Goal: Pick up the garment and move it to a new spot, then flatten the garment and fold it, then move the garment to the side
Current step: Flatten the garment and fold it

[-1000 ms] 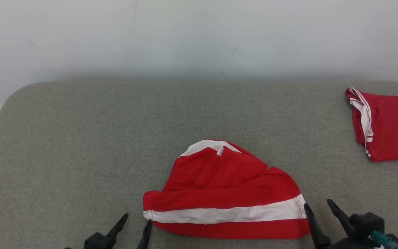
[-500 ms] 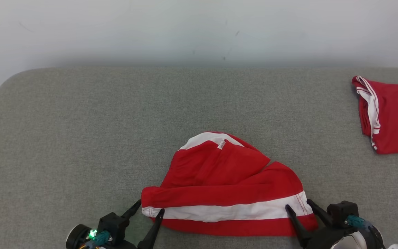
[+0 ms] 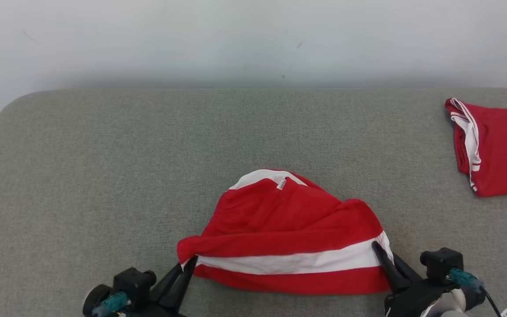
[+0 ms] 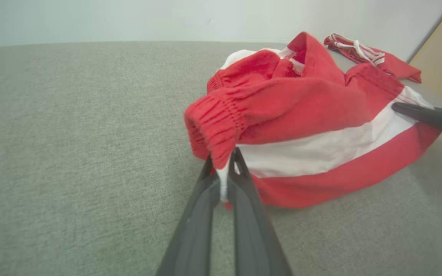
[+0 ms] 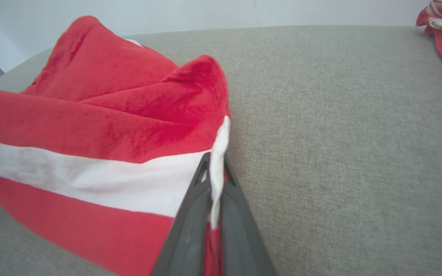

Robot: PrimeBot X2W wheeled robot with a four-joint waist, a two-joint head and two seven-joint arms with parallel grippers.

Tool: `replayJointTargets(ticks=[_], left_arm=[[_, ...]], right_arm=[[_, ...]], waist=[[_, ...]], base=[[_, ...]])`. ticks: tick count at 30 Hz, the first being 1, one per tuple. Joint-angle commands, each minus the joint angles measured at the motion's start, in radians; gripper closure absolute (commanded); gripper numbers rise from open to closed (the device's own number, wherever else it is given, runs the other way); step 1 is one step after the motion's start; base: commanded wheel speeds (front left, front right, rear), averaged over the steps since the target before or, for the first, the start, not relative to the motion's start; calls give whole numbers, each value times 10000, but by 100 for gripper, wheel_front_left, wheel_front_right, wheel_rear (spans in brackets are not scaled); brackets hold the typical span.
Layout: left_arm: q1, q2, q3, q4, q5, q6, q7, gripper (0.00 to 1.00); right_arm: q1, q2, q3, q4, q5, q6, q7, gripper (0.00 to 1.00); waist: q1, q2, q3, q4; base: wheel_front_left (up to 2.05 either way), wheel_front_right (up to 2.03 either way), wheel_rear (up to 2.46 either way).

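Garment (image 3: 288, 220) newly pinched by left end effector (image 3: 190, 260), right end effector (image 3: 376, 245); tag (image 3: 281, 183) seemingly blank.

The red garment (image 3: 288, 224), crossed by a broad white band along its near side and showing a white inner edge with a small tag at its far peak, lay crumpled in a rough mound on the near middle of the grey fabric surface (image 3: 104, 176). Its left end, a gathered elastic hem, was pinched in the left gripper (image 3: 188, 263) and held a little off the surface, while its right end was pinched at the white band by the right gripper (image 3: 379, 252)
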Motion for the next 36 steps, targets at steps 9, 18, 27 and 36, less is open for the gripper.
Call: replayJointTargets(ticks=[9, 18, 27, 36], left_arm=[[-536, 674, 846, -1869, -303, 21, 165, 100], [-3991, 1008, 1047, -2825, -1397, 20, 1764, 100], [-9449, 660, 1328, -1477, -2272, 20, 3081, 100], [-14301, 0, 894, 864, -1907, 20, 2687, 100]], right_arm=[[-341, -302, -394, -2558, 715, -25, -80, 100], [-2633, -422, -954, -3684, 2218, -25, 1281, 100], [-7495, 54, -2349, -2278, 3205, -26, 2896, 100], [-12105, 556, -3185, -43, 2462, -26, 2665, 100]], waist=[[-1, -1, -60, -223], [-1, -1, 1100, -447], [-1, -1, 3696, -882], [-1, -1, 5325, -1156]], base=[[0, 0, 0], [0, 0, 0], [0, 0, 0], [0, 0, 0]])
